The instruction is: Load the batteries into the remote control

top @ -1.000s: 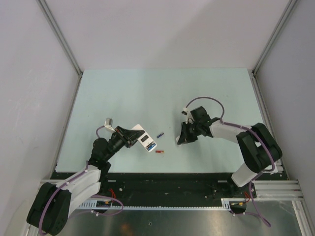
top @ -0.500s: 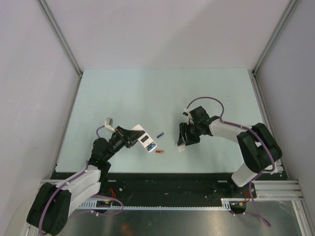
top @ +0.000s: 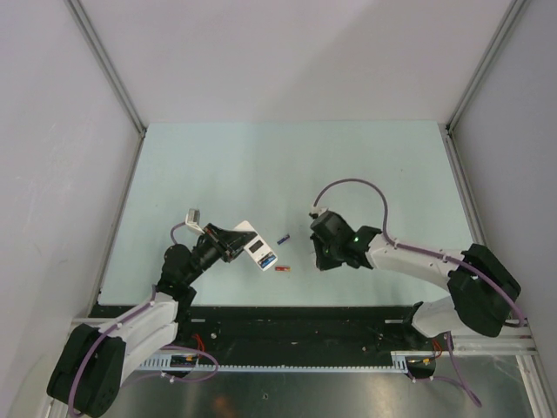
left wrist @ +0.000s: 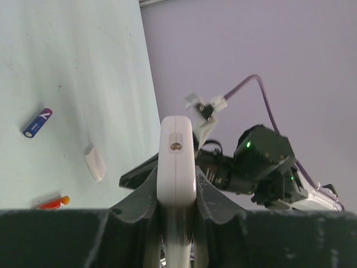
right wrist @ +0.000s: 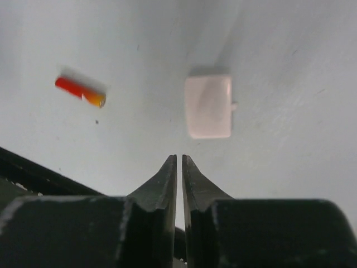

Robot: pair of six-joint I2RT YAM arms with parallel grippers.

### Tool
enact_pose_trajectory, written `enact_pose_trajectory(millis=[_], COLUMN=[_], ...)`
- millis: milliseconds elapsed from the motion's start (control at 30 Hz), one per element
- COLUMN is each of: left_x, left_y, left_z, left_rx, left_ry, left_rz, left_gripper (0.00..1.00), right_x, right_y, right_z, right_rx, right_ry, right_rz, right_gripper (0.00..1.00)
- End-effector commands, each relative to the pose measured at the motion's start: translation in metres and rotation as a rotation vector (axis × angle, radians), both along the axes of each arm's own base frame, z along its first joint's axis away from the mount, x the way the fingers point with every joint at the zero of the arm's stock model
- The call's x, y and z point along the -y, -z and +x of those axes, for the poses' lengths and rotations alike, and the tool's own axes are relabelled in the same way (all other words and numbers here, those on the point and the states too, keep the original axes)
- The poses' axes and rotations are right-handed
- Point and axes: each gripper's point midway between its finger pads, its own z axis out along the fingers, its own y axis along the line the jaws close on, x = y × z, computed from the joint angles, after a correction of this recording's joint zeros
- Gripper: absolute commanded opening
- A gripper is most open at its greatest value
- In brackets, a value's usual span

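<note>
Top external view: on the pale green table [top: 261, 165], the left gripper [top: 228, 242] is clamped on the remote control [top: 258, 247], holding it angled toward the middle of the work surface. The right gripper [top: 320, 254] hovers low over the table just to the right of the loose parts. Its jaws are drawn almost together with nothing between them, as the right wrist view shows [right wrist: 179, 158]. Ahead of those fingertips and slightly right lies a small white cover [right wrist: 208, 106], flat on the table. The red battery [right wrist: 81, 92] sits farther off to the upper left, its long axis running nearly across the jaws' line of approach. From above, the red battery [top: 281, 269] lies between the remote and the right gripper with its length roughly left to right. The dark blue-purple battery [top: 283, 239] rests just beyond it on a diagonal. With the left arm busy holding the remote, the right arm is the nearer and only free one. Taking the red cell would likely mean opening the jaws, shifting left and straddling its slim sides.
</note>
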Motion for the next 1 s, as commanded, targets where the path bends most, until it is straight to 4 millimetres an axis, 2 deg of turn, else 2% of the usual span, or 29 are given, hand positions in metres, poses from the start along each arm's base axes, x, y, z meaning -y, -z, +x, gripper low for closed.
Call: enact_pose_trajectory(millis=[0, 100, 300, 500, 633, 833, 967], left_x=[-0.006, -0.005, -0.005, -0.005, -0.006, -0.005, -0.005], left_y=[0.038, 0.036, 0.036, 0.036, 0.039, 0.040, 0.041], left_z=[-0.019, -0.020, -0.023, -0.023, -0.024, -0.024, -0.024], left_rx=[-0.052, -0.044, -0.042, -0.045, -0.050, -0.052, -0.055], left_ry=[0.012, 0.020, 0.031, 0.029, 0.028, 0.029, 0.029], left_rz=[0.037, 0.035, 0.031, 0.026, 0.030, 0.033, 0.035], left_gripper=[0.00, 0.00, 0.00, 0.00, 0.00, 0.00, 0.00], right_x=[-0.005, -0.009, -0.013, 0.011, 0.027, 0.043, 0.051], right_y=[0.015, 0.029, 0.043, 0.052, 0.052, 0.048, 0.044], right_z=[-0.019, -0.024, -0.016, -0.002, 0.012, 0.023, 0.038], right_rx=[0.009, 0.005, 0.015, 0.030, 0.046, 0.069, 0.089], right_ry=[0.051, 0.055, 0.063, 0.071, 0.091, 0.104, 0.139], right_rz=[-0.037, -0.055, -0.067, -0.157, -0.190, -0.220, -0.209], right_gripper=[0.08, 0.00, 0.00, 0.00, 0.00, 0.00, 0.00])
